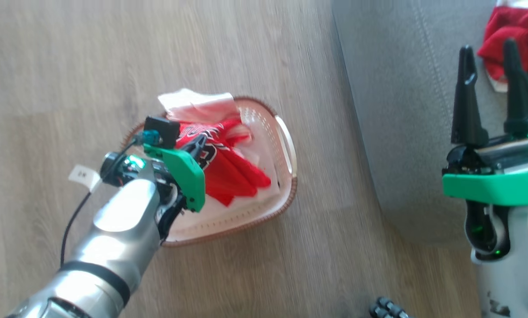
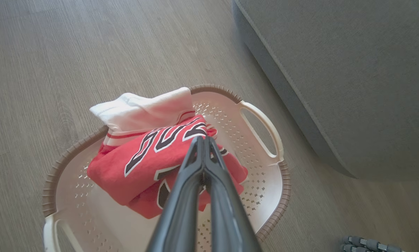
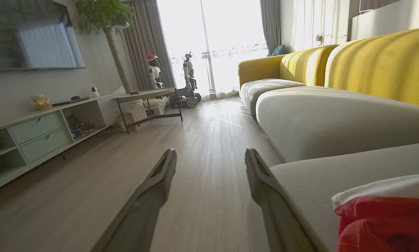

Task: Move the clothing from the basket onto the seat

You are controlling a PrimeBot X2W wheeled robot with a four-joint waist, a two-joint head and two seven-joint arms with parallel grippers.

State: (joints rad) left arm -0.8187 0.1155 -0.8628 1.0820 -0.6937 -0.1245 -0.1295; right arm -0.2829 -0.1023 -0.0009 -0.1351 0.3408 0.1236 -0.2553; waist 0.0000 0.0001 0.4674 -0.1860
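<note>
The left claw [image 1: 197,145] [image 2: 203,140] is being held low over the basket [image 1: 287,145] [image 2: 265,127], with its two dark fingers being pressed flat together and a fold of the clothing [image 1: 231,174] [image 2: 143,164] being pinched at their tips. The clothing, a red jersey with black-and-white lettering and a white piece bunched at the far side, is being kept inside the basket, the white piece being draped over the brown rim. The basket is being carried by the wooden floor [image 1: 114,66] [image 2: 73,52], just beside the rounded edge of the grey seat [image 1: 401,110] [image 2: 353,70] [image 3: 318,175] but apart from it. The right claw [image 1: 487,51] [image 3: 211,154] is being held wide, nothing being gripped between its fingers, which are being pointed along the front edge of the seat, one finger being shown over the floor and the other over the cushion in the right wrist view. A second red garment [image 1: 518,31] [image 3: 384,217], with white trim, is being borne by the seat cushion, near the right claw and not being touched by it. A yellow backrest [image 3: 381,63] is being shown behind the seat cushions.
</note>
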